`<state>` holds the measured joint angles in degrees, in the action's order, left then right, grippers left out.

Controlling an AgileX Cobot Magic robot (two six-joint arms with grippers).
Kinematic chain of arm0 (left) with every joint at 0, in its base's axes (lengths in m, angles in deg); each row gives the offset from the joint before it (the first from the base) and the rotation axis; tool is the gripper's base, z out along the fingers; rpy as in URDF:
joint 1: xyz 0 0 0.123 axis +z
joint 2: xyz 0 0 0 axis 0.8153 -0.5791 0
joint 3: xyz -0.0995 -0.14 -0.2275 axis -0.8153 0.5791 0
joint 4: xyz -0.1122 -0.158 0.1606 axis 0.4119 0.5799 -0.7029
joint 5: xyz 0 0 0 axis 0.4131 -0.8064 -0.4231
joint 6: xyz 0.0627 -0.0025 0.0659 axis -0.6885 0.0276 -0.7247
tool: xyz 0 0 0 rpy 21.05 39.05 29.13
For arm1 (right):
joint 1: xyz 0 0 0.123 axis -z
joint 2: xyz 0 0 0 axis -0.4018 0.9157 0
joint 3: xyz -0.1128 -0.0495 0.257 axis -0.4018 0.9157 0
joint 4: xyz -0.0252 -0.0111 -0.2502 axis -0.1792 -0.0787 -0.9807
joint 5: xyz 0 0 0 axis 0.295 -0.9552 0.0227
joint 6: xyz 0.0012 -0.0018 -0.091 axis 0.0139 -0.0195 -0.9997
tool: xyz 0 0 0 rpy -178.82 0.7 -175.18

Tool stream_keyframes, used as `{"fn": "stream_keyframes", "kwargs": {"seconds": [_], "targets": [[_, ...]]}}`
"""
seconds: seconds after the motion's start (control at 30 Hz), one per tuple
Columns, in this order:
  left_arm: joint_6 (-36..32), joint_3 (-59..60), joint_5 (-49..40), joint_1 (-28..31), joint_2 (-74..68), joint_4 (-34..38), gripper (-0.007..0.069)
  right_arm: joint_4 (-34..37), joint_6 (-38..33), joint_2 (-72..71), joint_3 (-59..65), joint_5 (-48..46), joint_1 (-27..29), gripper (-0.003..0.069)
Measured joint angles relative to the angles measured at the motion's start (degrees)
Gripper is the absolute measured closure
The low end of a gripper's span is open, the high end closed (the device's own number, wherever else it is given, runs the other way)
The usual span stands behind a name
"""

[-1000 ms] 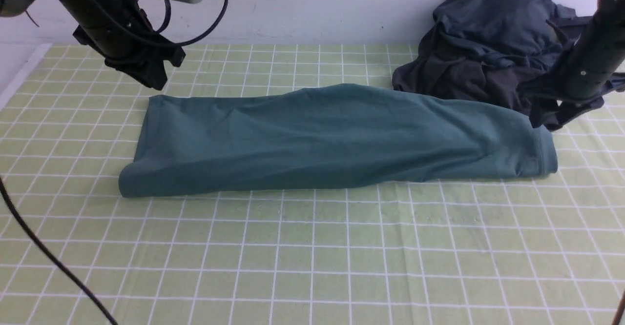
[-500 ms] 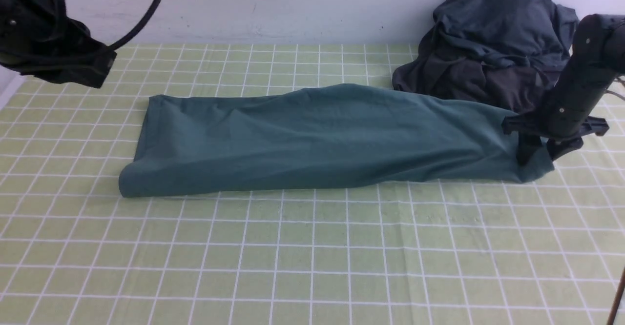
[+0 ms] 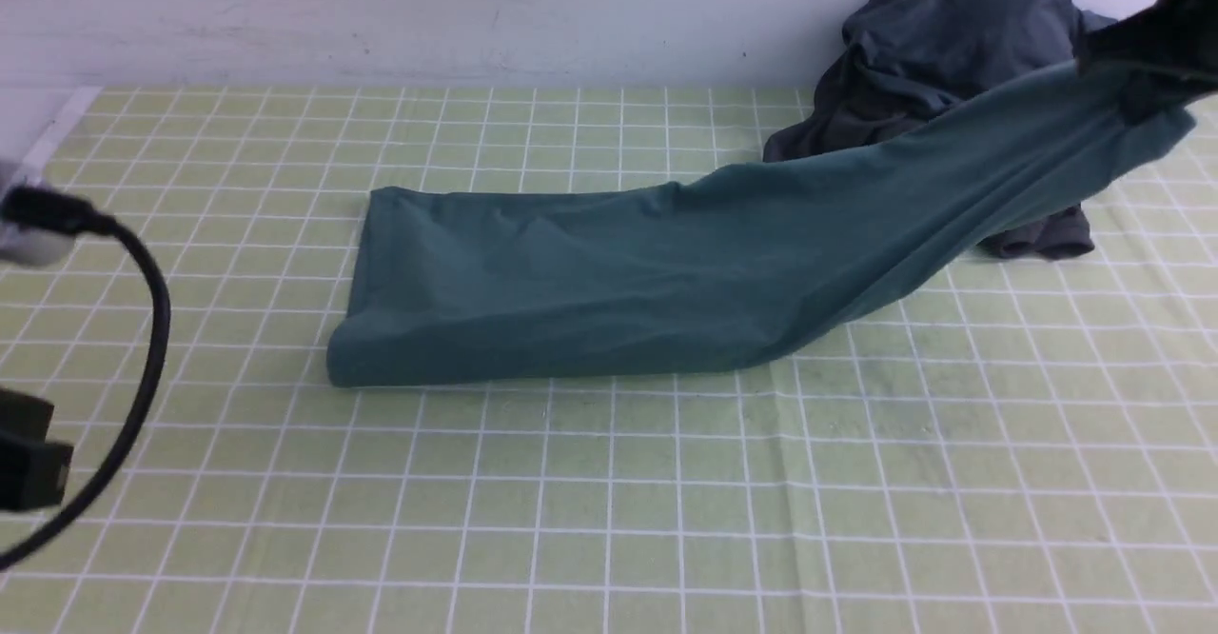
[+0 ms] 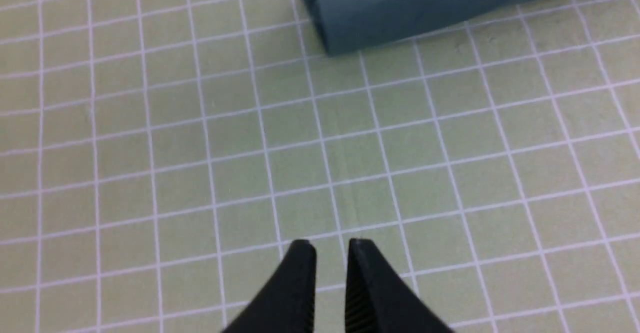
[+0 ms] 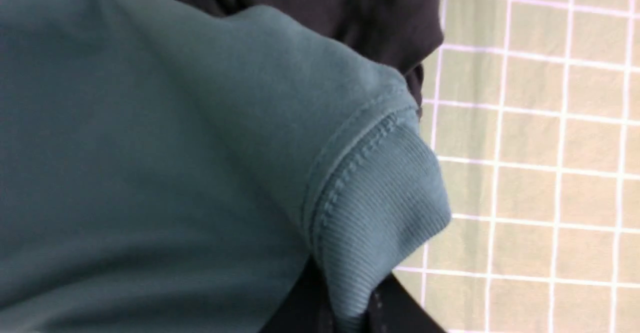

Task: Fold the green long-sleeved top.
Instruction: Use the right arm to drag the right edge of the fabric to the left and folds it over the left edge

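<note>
Front view: the green top [image 3: 618, 272] is folded into a long strip and stretches across the middle of the table [image 3: 609, 520], which is covered by a pale green checked cloth [image 3: 285, 539]. The strip's left end lies flat on the cloth, about midway between the near and far edges. Its right end hangs in the air, slanting up toward the far right corner. There it passes in front of a heap of dark clothes [image 3: 952, 34] piled against the wall.

The right gripper [image 3: 1137, 91] shows only as a dark blur at the raised end. In the right wrist view its black fingers are clamped on the top's ribbed band [image 5: 380, 193], which bunches where they pinch it.

In the left wrist view the left gripper [image 4: 330, 245] hangs over bare cloth toward the table's left side, well apart from the top's flat end. Its jaws are drawn almost together, with only a slit between them and nothing in it. A black cable [image 3: 152, 329] loops over the left edge.
</note>
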<state>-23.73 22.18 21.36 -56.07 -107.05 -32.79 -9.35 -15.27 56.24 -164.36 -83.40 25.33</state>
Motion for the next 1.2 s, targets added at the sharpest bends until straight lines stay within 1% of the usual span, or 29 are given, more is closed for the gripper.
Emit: {"fn": "stream_keyframes", "kwargs": {"seconds": [0.03,0.07,0.17,0.3,0.37,0.4,0.43,0.5,0.63,0.7,0.8,0.87,0.93,0.97,1.0,1.03,1.07,1.13,1.2], "targets": [[1.3,4.0,2.9,0.0,1.9,-0.7,0.0542,-0.2,0.1,-1.9,-0.1,-0.2,-1.8,0.0648],[1.4,4.4,3.3,0.0,2.3,-0.7,0.0542,-0.2,0.1,-2.1,-0.1,-0.2,-1.8,0.0648],[2.3,10.7,10.8,0.0,4.1,-0.9,0.0542,2.2,0.6,-3.1,-0.1,0.4,-8.9,0.0648],[2.5,14.2,17.5,0.0,4.2,-0.2,0.0542,6.0,2.0,-0.3,-0.3,8.6,-20.6,0.0648],[2.5,14.8,18.9,0.0,4.2,1.2,0.0542,6.9,2.5,2.3,-1.3,14.4,-26.4,0.0648],[2.5,14.7,19.0,0.0,4.2,1.5,0.0542,6.9,2.6,2.7,-1.5,14.9,-26.9,0.0648],[2.5,14.8,19.1,0.0,4.2,2.4,0.0542,7.2,2.9,5.0,-2.6,17.7,-30.1,0.0648],[2.5,14.8,19.2,0.0,4.2,3.2,0.0542,7.3,2.9,8.4,-5.2,21.7,-34.7,0.0648],[2.5,14.8,19.3,0.0,4.2,3.6,0.0542,7.4,2.9,16.3,-11.7,27.0,-40.7,0.0648],[2.5,14.8,19.3,0.0,4.2,3.6,0.0542,7.4,3.4,20.7,-15.5,29.3,-42.7,0.0648],[2.5,14.9,19.3,0.0,4.2,3.6,0.0542,7.5,4.4,24.9,-18.9,30.4,-43.7,0.0640],[2.5,14.9,19.3,0.0,4.2,3.6,0.0542,7.5,5.3,29.3,-23.4,30.6,-44.1,0.0576],[2.5,14.9,19.3,0.0,4.2,3.7,0.0542,7.5,5.3,30.6,-24.8,30.5,-44.2,0.0517],[2.5,14.9,19.3,0.0,4.2,3.7,0.0542,7.5,5.3,31.2,-25.7,30.3,-44.2,0.0476],[2.5,14.9,19.3,0.0,4.2,3.7,0.0542,7.5,5.3,31.2,-25.9,30.2,-44.2,0.0459],[2.5,14.9,19.3,0.0,4.2,3.7,0.0542,7.4,5.3,31.2,-26.5,29.9,-44.2,0.0396],[2.5,14.9,19.3,0.0,4.2,3.7,0.0542,7.3,5.3,31.2,-26.5,29.9,-44.2,0.0388],[2.5,14.9,19.3,0.0,4.2,3.8,0.0542,7.3,5.1,30.3,-26.9,29.6,-44.1,0.0318],[2.5,14.9,19.4,0.0,4.2,3.8,0.0542,7.3,4.4,29.1,-26.9,28.0,-43.9,0.0295]]}}
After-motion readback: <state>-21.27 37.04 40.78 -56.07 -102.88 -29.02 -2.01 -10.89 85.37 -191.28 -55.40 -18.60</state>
